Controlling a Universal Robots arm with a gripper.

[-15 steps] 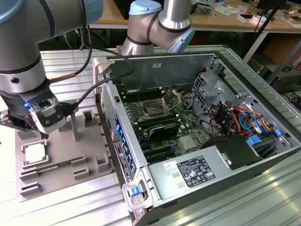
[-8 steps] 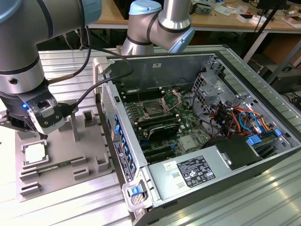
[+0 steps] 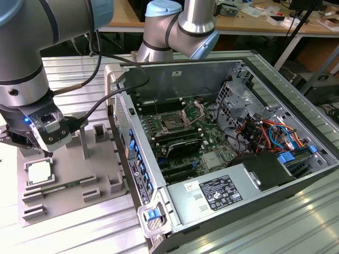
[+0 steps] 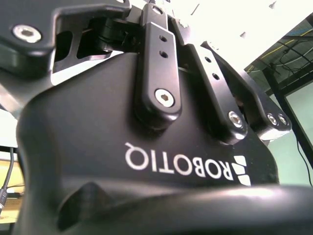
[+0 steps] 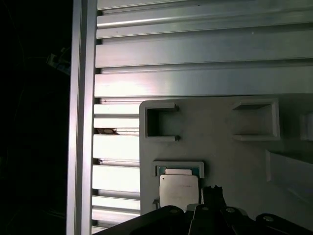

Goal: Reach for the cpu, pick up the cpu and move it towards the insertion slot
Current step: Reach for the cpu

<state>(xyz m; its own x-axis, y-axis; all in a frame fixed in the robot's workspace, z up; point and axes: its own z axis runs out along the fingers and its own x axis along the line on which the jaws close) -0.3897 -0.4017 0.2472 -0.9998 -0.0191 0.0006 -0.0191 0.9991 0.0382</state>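
Gripper [image 3: 33, 149] hangs just above the tray [image 3: 69, 164], over the cpu [image 3: 39, 172] lying flat in a tray recess; its jaws are shut on nothing. Slot [image 3: 173, 123] lies well off the tray.

The cpu [image 5: 179, 191] lies flat in a shallow square seat of the grey tray [image 5: 220, 152], close to one edge of the tray. Two rectangular recesses [image 5: 161, 122] sit nearer the tray's corner. The tray rests on a ribbed aluminium surface [image 5: 195, 54]. The dark gripper [image 5: 212, 203] is just beside the cpu.
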